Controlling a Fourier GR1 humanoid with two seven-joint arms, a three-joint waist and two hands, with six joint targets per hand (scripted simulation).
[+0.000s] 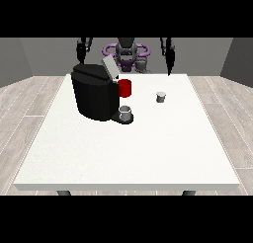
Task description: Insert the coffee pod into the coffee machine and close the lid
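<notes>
— Grey coffee pod (161,97): where?
— Bare bench (148,148), right of coffee machine (95,91), whose lid (109,68) stands raised (awaiting loading).
— Each robot hand (169,53) (82,48)?
— Raised, holding nothing; finger state untellable.

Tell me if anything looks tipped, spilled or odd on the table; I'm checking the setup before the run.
Nothing stands out. The coffee machine stands upright with its lid raised. The coffee pod sits upright on the white table, apart from the machine. A grey cup rests on the machine's tray, with the machine's red pod holder above. No spill shows.
</notes>
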